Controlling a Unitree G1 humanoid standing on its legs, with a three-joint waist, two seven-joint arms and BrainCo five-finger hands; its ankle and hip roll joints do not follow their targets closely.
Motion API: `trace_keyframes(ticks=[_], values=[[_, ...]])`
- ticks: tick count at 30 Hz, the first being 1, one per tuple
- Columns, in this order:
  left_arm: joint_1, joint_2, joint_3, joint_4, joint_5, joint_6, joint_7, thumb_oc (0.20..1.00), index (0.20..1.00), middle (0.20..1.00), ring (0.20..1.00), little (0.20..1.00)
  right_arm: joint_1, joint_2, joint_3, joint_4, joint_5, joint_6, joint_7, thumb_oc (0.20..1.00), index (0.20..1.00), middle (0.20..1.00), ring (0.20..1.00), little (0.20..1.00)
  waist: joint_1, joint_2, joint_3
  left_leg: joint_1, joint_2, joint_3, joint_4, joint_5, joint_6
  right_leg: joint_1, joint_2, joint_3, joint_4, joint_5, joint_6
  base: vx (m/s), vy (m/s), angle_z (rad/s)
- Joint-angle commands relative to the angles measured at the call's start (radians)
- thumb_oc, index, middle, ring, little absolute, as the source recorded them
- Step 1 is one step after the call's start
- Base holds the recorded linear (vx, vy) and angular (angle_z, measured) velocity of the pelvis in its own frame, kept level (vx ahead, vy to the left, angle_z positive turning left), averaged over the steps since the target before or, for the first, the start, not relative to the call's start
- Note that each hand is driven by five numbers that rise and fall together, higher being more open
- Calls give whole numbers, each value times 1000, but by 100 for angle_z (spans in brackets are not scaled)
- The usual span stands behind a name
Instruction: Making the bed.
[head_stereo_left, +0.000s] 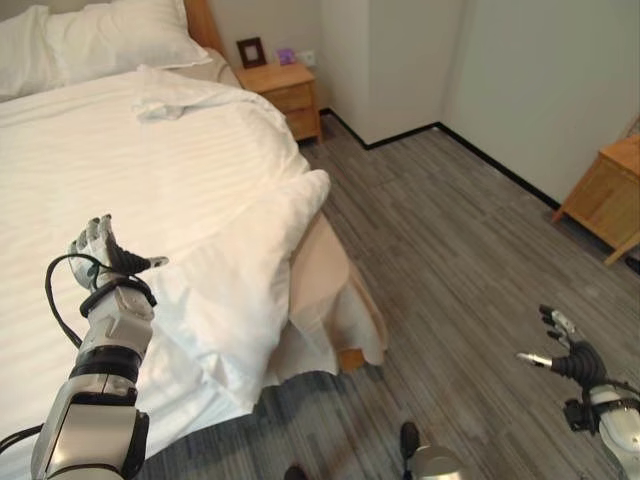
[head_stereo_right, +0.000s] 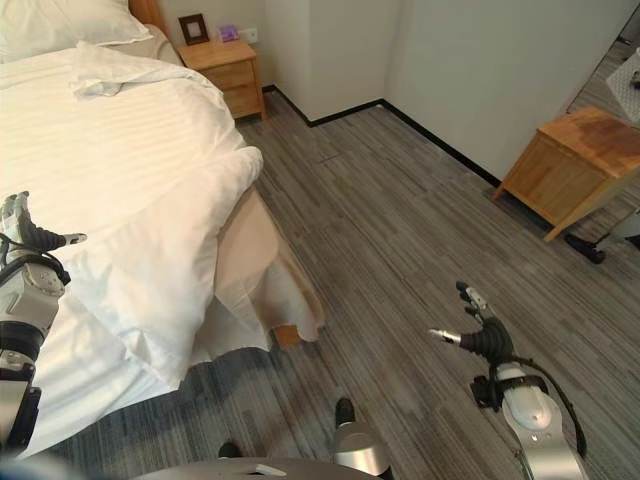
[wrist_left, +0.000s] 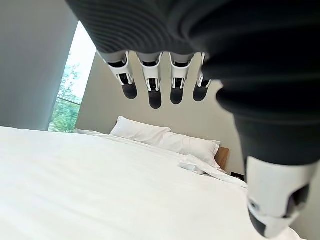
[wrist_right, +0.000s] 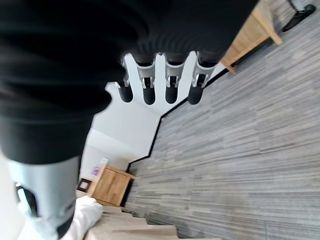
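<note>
White striped duvet (head_stereo_left: 150, 180) covers most of the bed (head_stereo_left: 330, 290). Its near corner (head_stereo_left: 300, 195) is folded back on itself, so the beige base and a loose fold of sheet (head_stereo_left: 350, 330) show at the foot. Judged unfinished: that corner needs pulling out and down before the cover lies square.

Grey plank floor (head_stereo_left: 450, 230) runs beside the bed to the wall.

Two pillows (head_stereo_left: 90, 40) sit at the headboard. A crumpled bunch of white cloth (head_stereo_left: 165, 103) lies on the duvet just below them, likely left to be straightened.

Wooden nightstand (head_stereo_left: 288, 92) stands in the corner by the headboard with a small dark frame (head_stereo_left: 251, 51) on it. A second wooden cabinet (head_stereo_right: 570, 165) stands against the far wall.

Left hand (head_stereo_left: 105, 250): raised over the duvet near the folded part, fingers (wrist_left: 155, 95) straight and spread, holding nothing. Placement suits a reach for the fold.

Right hand (head_stereo_right: 480, 335): out over the floor, well apart from the bed, fingers (wrist_right: 171, 90) extended, empty. Probably held wide for balance.
</note>
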Motion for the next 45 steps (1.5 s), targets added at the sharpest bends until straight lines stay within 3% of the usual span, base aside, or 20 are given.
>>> trace_keyframes(ticks=[1,8,9,10,11,16,17,18,21,24,26,28,29,31,32,33,34,38,41,45], values=[[-136,55,-64,52,84,1,-14,1000,1000,1000,1000,1000,-98,-17,-14,-59,86,-81,-3,1000,1000,1000,1000,1000,-16,-6,13,-57,-3,43,18,21,-13,2,-66,-9,16,-111,76,-115,74,1],[-204,-15,-162,347,103,21,-120,1000,1000,1000,1000,1000,-187,-18,57,-47,98,-74,-3,1000,1000,1000,1000,1000,-37,-19,47,-210,9,54,18,52,-13,-204,-69,17,16,-45,94,-78,36,-15],[-171,-37,-178,379,140,21,-158,555,555,555,555,555,-198,-19,59,-44,102,-73,-5,1000,1000,1000,1000,1000,-38,-18,54,-214,10,56,18,53,-12,-210,-70,20,16,-44,95,39,25,-19],[-171,-44,-182,389,148,20,-165,445,445,445,445,445,-200,-21,62,-46,100,-75,-3,1000,1000,1000,1000,1000,-39,-17,56,-213,10,57,18,52,-13,-210,-70,22,16,-45,95,48,24,-17],[-152,-55,-211,394,191,7,-205,200,200,200,200,200,-208,-25,56,-48,102,-73,-1,1000,1000,1000,1000,1000,-39,-14,60,-208,11,60,18,52,-13,-205,-71,24,16,-47,95,55,15,-16],[-183,-42,-230,193,156,-46,-178,200,200,200,200,200,-197,-36,48,-50,107,-105,-2,1000,1000,1000,1000,1000,-32,4,74,-176,6,53,18,46,-13,-164,-77,17,16,-66,92,25,-3,-1],[-248,-106,-234,-136,113,-78,-43,200,200,200,200,200,-186,-17,61,-38,83,-123,-12,1000,1000,1000,1000,1000,-27,7,67,-167,2,41,18,40,-11,-148,-81,12,16,-72,91,29,-38,18],[-241,-106,-231,-147,114,-71,-46,200,200,200,200,200,-184,-17,60,-37,82,-124,-12,1000,1000,1000,1000,1000,-27,7,70,-162,2,40,18,39,-11,-142,-82,11,16,-74,91,29,-43,32],[-127,-148,-143,-544,43,-151,-16,200,200,200,200,200,-150,18,42,9,37,-113,-35,1000,1000,1000,1000,1000,-18,9,53,-138,-7,26,18,26,-4,-109,-88,-6,16,-84,88,22,-34,26],[-58,-263,-96,-811,-150,-250,-70,200,200,200,200,200,-159,47,39,123,4,-68,-67,1000,1000,1000,1000,1000,-16,17,30,-108,-14,30,18,11,4,-85,-92,-5,16,-90,87,21,-14,-1],[-46,-359,-134,-973,-312,-304,-157,200,200,200,200,200,-163,64,16,243,6,-35,-92,1000,1000,1000,1000,1000,-22,20,16,-91,-18,33,18,3,9,-73,-96,-6,16,-94,86,0,0,0],[-39,-375,-137,-976,-302,-293,-168,200,200,200,200,200,-166,64,17,259,4,-34,-94,1000,1000,1000,1000,1000,-20,22,13,-84,-19,36,18,-2,11,-67,-97,-4,16,-96,85,5,-3,2],[-27,-433,-238,-1079,-382,-317,-266,200,200,200,200,200,-188,65,-18,333,-3,-19,-132,1000,1000,1000,1000,1000,-26,26,2,-67,-24,39,18,-11,17,-56,-101,-3,16,-99,85,0,0,0],[-19,-447,-267,-1092,-406,-320,-297,200,200,200,200,200,-196,62,-26,347,-5,-17,-143,1000,1000,1000,1000,1000,-26,29,1,-66,-25,42,18,-9,20,-57,-100,-2,16,-95,83,3,-22,-5],[-5,-497,-364,-1085,-469,-314,-367,200,200,200,200,200,-220,61,-44,370,2,-15,-169,1000,1000,1000,1000,1000,-37,35,1,-57,-26,46,18,-14,21,-51,-102,2,16,-100,84,0,0,0],[-7,-507,-388,-1070,-471,-312,-376,420,420,420,420,420,-228,58,-47,379,4,-18,-173,1000,1000,1000,1000,1000,-37,37,2,-57,-25,49,18,-11,22,-53,-100,4,16,-97,82,11,-25,-5],[-7,-528,-437,-1036,-474,-304,-392,1000,1000,1000,1000,1000,-242,58,-46,385,7,-20,-184,1000,1000,1000,1000,1000,-43,39,5,-52,-26,49,18,-15,23,-48,-100,5,16,-102,82,-13,-22,-6],[-4,-642,-613,-859,-480,-283,-480,1000,1000,1000,1000,1000,-296,32,-50,405,7,-26,-219,1000,1000,1000,1000,1000,-68,56,23,-54,-30,54,18,-10,24,-56,-98,19,16,-104,79,-19,-17,-3],[19,-696,-679,-766,-551,-270,-489,1000,1000,1000,1000,1000,-322,26,-42,429,-3,-14,-260,1000,1000,1000,1000,1000,-79,69,34,-52,-34,52,18,-13,23,-54,-101,22,16,-110,81,-14,-13,-4],[24,-695,-699,-786,-612,-272,-505,1000,1000,1000,1000,1000,-342,12,-37,434,-35,-2,-289,1000,1000,1000,1000,1000,-78,78,39,-54,-36,54,18,-10,25,-57,-102,27,16,-104,80,-1,-16,-6]])
